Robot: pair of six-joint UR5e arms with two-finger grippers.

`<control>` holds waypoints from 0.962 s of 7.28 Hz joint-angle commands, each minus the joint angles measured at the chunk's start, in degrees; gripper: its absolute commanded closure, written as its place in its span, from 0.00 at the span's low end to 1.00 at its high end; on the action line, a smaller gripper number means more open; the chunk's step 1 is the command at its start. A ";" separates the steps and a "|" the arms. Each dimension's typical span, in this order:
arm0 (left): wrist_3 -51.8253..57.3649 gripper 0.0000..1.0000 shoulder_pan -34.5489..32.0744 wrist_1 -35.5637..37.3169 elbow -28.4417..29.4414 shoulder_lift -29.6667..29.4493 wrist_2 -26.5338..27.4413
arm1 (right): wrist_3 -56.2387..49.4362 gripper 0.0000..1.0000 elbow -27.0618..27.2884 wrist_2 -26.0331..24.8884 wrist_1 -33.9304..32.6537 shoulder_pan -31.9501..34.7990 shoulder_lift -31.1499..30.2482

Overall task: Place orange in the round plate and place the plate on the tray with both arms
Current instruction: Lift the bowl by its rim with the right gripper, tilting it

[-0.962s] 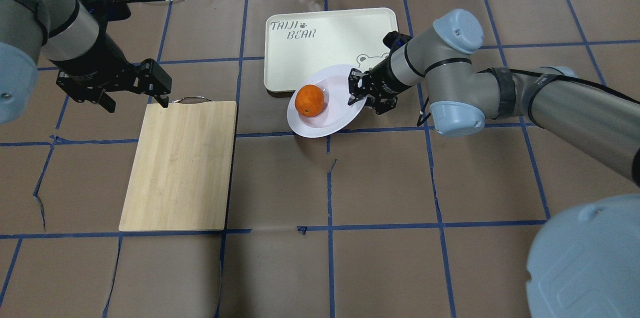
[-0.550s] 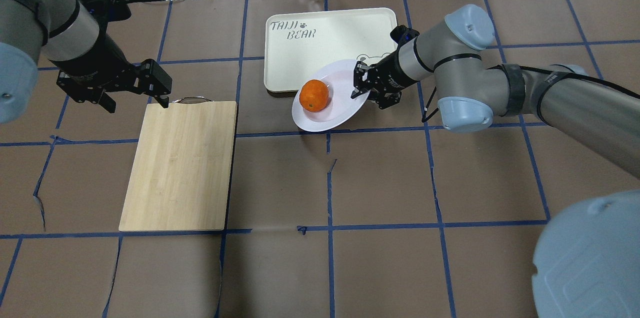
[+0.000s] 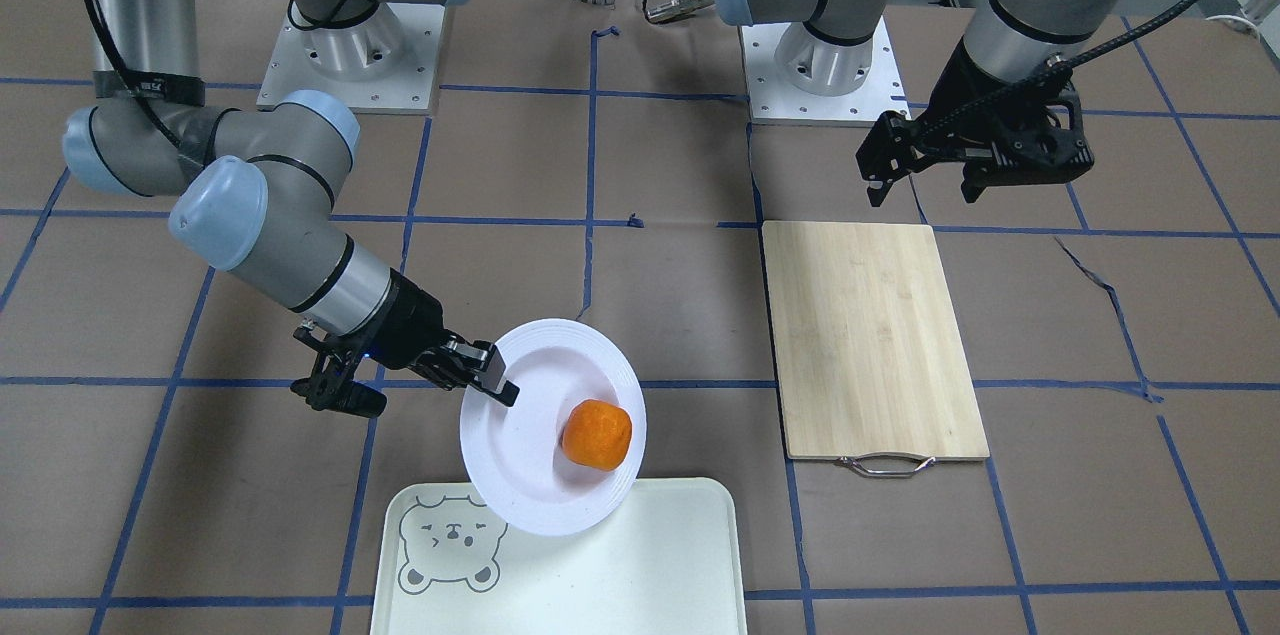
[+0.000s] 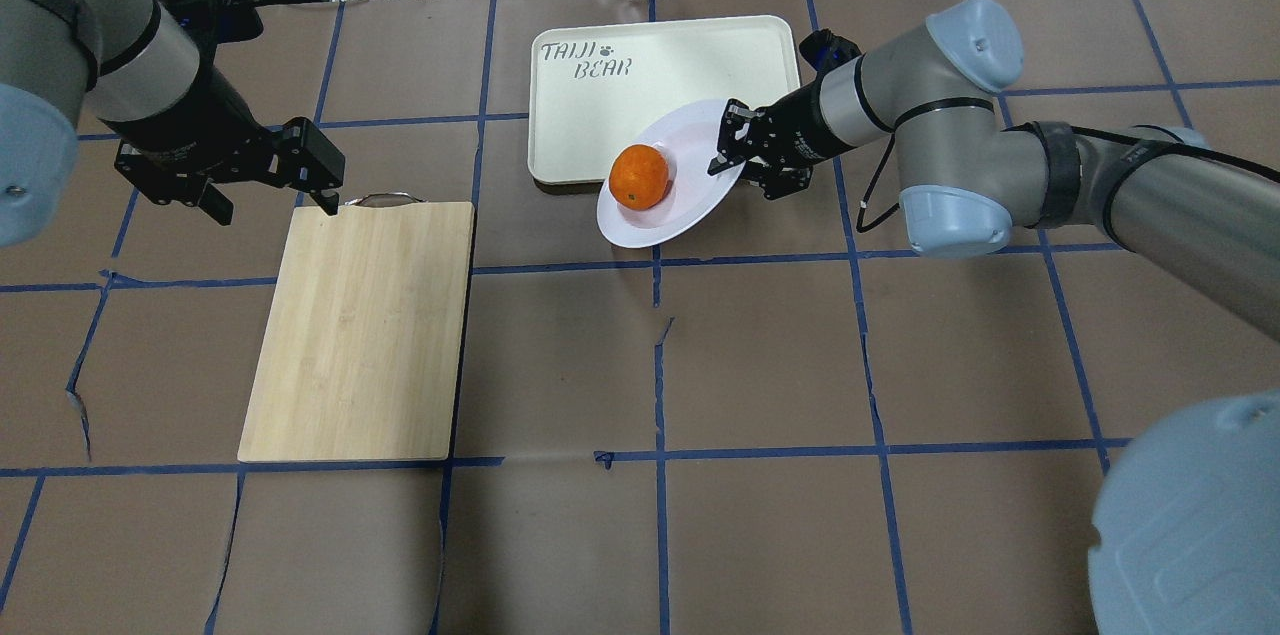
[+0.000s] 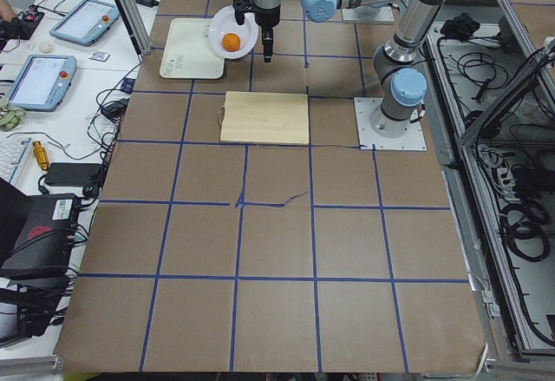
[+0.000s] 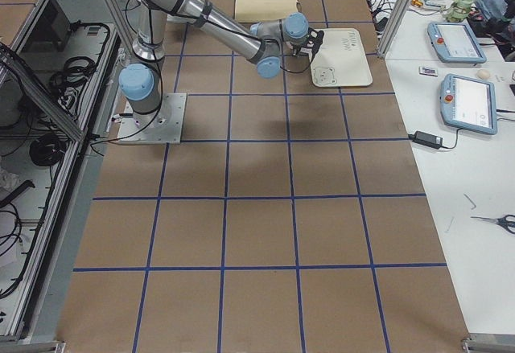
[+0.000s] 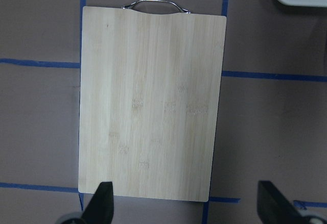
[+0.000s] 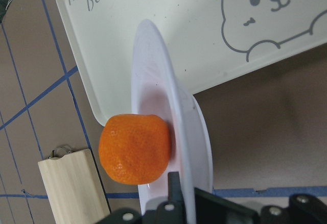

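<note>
Two jaws on the right arm (image 4: 870,105) are clamped on the rim of the plate (image 4: 650,225), holding it tilted. It sits partly over the tray (image 4: 660,55), at the near corner by the bear face, and partly over the brown counter (image 4: 760,355). The orange (image 4: 639,177) sits in the plate's sunken centre. Whether the plate touches the tray I cannot tell. On the left arm (image 4: 150,85), the jaws are spread wide with nothing between them. They hover above the middle of the wooden cutting board (image 4: 360,325), well apart from the plate.
</note>
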 commanded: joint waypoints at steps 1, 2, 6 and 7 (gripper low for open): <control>0.00 0.00 0.00 -0.14 0.00 0.00 0.09 | -1.15 1.00 0.46 4.28 -1.17 -0.94 -0.07; 0.00 0.00 0.00 0.21 0.00 0.00 0.00 | -1.59 1.00 -0.24 7.08 -2.65 -1.21 0.10; 0.00 0.00 0.00 0.13 0.00 0.00 0.09 | 0.42 1.00 -19.07 6.94 -2.59 -1.13 11.75; 0.00 0.00 0.00 0.21 0.00 0.00 0.09 | 1.47 1.00 -25.14 6.94 -2.49 -1.13 16.40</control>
